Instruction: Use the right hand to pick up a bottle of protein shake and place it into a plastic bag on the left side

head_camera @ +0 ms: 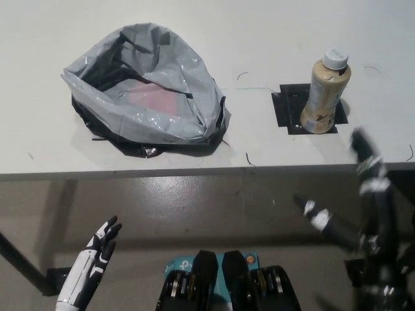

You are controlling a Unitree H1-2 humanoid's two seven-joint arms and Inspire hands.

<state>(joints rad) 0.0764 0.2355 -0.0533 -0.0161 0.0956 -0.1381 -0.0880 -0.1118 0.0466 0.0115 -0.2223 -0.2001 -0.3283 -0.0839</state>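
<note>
You are looking steeply down at a white table [272, 39] that fills the upper half of the frame, with grey floor [207, 201] below its front edge. At the upper right a tan bottle [324, 94] with a white cap stands upright on a black square [285, 107] marked on the table. Its long axis runs up toward the camera, so the cap appears a little above and right of its base, and the bottle looks slightly tilted that way. Your right hand [353, 194], black with pale patches, is at the lower right of the frame, below the bottle and in front of the table edge, well apart from the bottle and touching nothing. It is released: one finger reaches up to the table edge, another juts out to the left, and nothing is between them. At the upper left of the frame, well apart from the bottle, a grey plastic bag [146, 91] with a black underside lies crumpled on the table, its mouth gaping upward. Inside you can see a reddish patch [152, 97]; you cannot tell what it is. Your left hand [104, 238], white with dark fingers, rests at the lower left of the frame over the floor, fingers spread and empty, far below the bag.
</note>
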